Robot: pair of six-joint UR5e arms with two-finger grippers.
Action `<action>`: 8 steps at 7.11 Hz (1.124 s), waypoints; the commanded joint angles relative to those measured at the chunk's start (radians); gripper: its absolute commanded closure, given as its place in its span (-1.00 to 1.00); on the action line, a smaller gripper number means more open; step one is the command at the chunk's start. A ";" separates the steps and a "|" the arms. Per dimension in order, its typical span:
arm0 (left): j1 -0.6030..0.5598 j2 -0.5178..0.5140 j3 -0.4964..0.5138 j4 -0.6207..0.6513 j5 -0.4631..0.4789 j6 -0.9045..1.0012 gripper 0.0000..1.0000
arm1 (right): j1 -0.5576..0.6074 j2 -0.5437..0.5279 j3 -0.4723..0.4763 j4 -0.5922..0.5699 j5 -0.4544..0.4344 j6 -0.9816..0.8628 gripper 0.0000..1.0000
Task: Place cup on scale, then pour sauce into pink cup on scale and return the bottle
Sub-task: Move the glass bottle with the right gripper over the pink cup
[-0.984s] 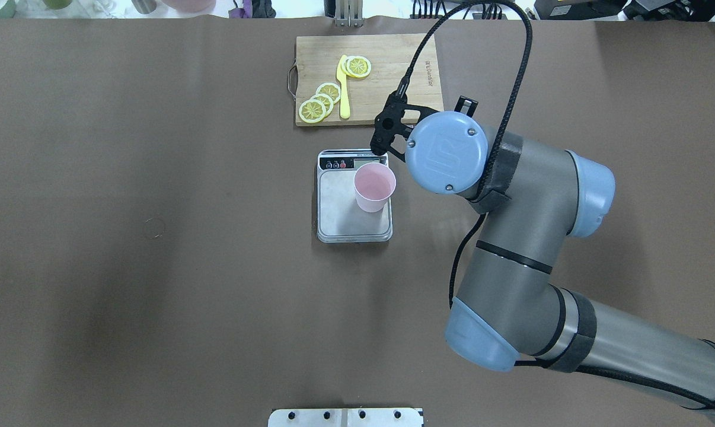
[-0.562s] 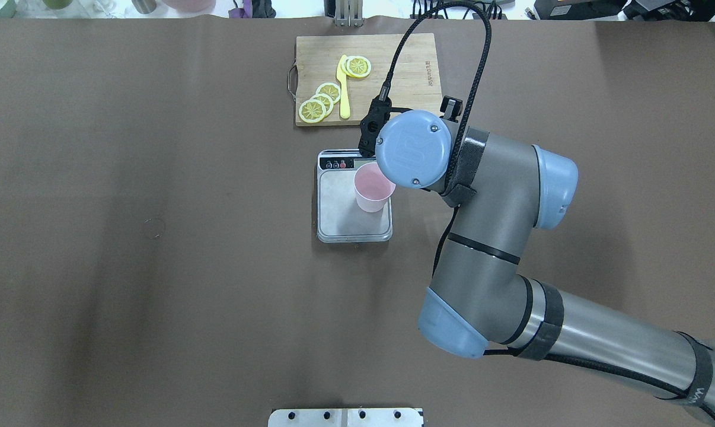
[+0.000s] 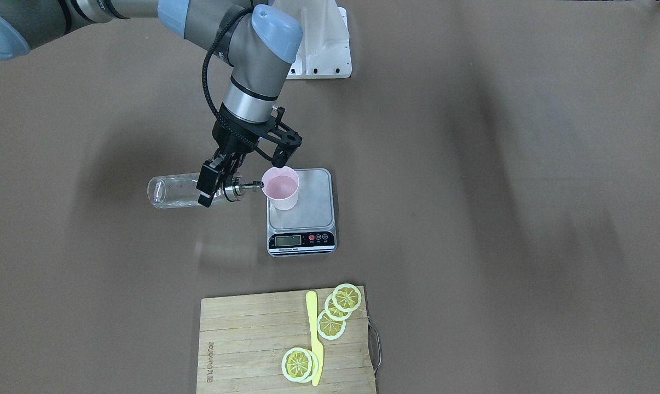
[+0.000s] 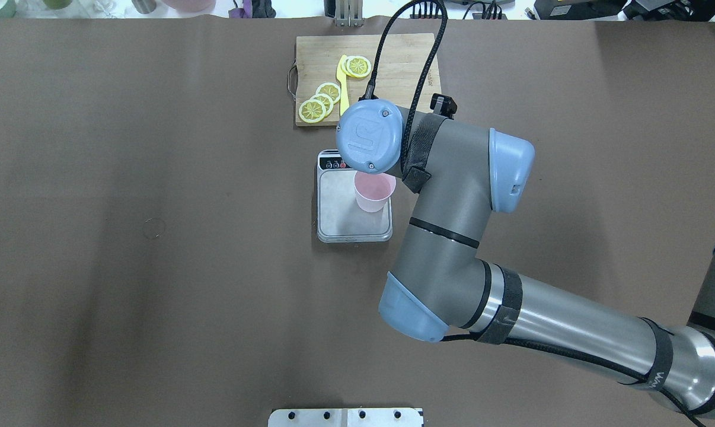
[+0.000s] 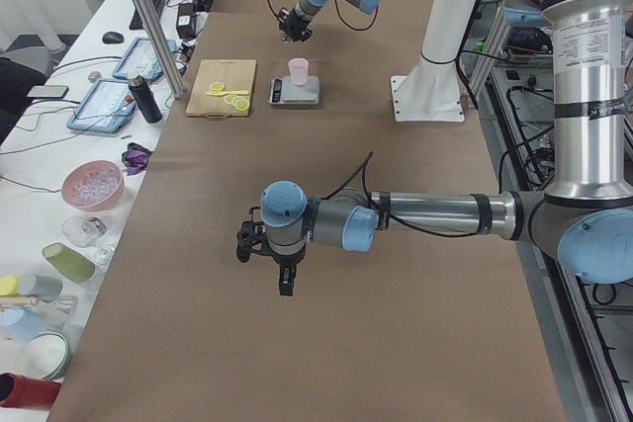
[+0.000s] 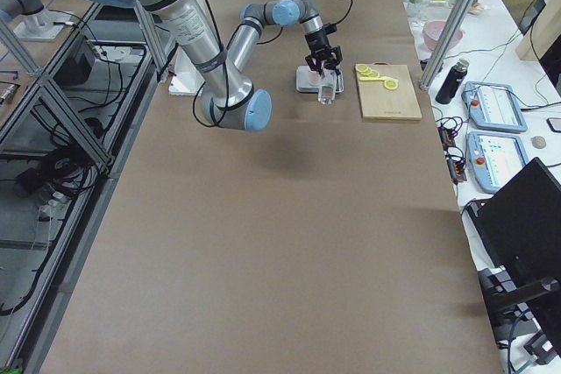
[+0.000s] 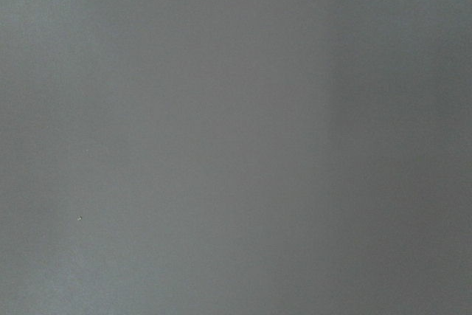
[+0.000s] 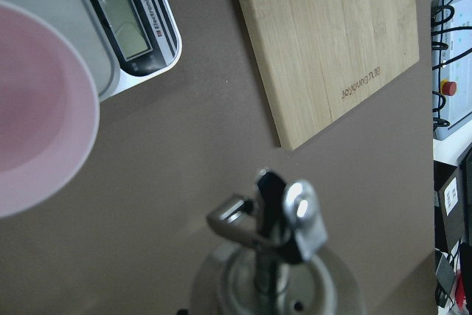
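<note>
The pale pink cup (image 3: 281,189) stands on the left side of the silver scale (image 3: 311,216), seen from across the table. My right gripper (image 3: 216,180) is shut on the neck of the clear bottle (image 3: 179,191), which lies almost level in the air. Its metal spout (image 3: 256,185) is still short of the cup's rim. The right wrist view shows the metal cap and spout (image 8: 276,234) beside the cup (image 8: 37,145). From overhead the wrist (image 4: 369,135) hides gripper and bottle. My left gripper (image 5: 272,262) hovers over bare table far from the scale; I cannot tell its state.
A wooden cutting board (image 3: 242,339) with lemon slices (image 3: 333,317) and a yellow knife (image 3: 313,334) lies beyond the scale. The scale's display strip (image 3: 301,241) faces the board. Cups, tablets and a dark flask (image 5: 146,101) line the table's far side.
The right arm has swung left in the overhead view. Its wrist now covers the scale's display corner and the cup's far rim.
</note>
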 commanded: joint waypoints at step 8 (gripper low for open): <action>-0.018 0.019 0.002 0.002 -0.004 -0.003 -0.98 | -0.124 0.011 -0.015 -0.132 -0.089 0.057 1.00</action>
